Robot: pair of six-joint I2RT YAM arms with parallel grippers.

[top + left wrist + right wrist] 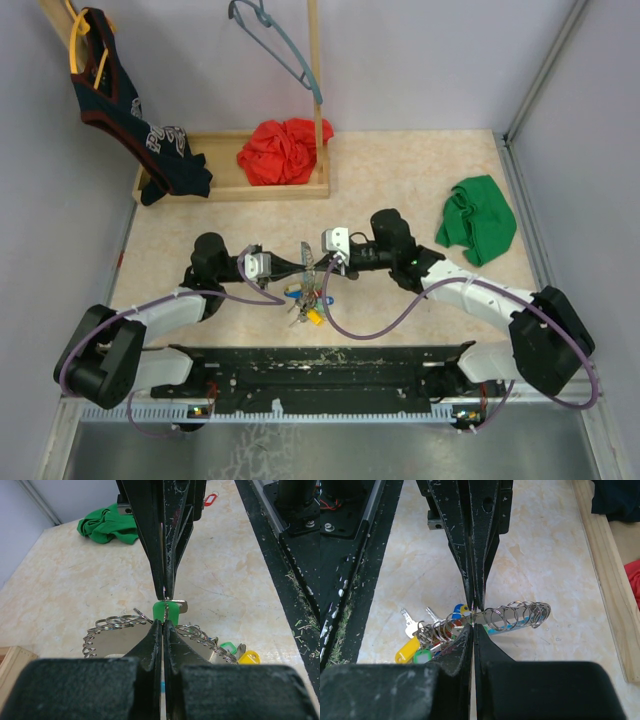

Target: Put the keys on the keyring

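Observation:
The keyring [309, 274], a grey hoop with a light-blue section, is held in the air over the table's middle between both grippers. Several small split rings are threaded on it [520, 614]. My left gripper [163, 622] is shut on the hoop's rim [112, 641]. My right gripper [474, 626] is shut on the small ring of a green-tagged key [165, 611], right at the hoop's edge, tip to tip with the left fingers [472, 597]. More keys [306, 303] hang and lie under the hoop, among them a yellow-tagged one [408, 650], a blue-tagged one [456, 613] and bare silver ones [410, 623].
A wooden tray [280, 190] at the back holds a red cloth [284, 150]. A dark garment [125, 110] and a grey-blue hanger [280, 45] hang from its frame. A green cloth [478, 218] lies at the right. A red key tag [210, 500] lies apart. The black base rail [320, 365] runs along the near edge.

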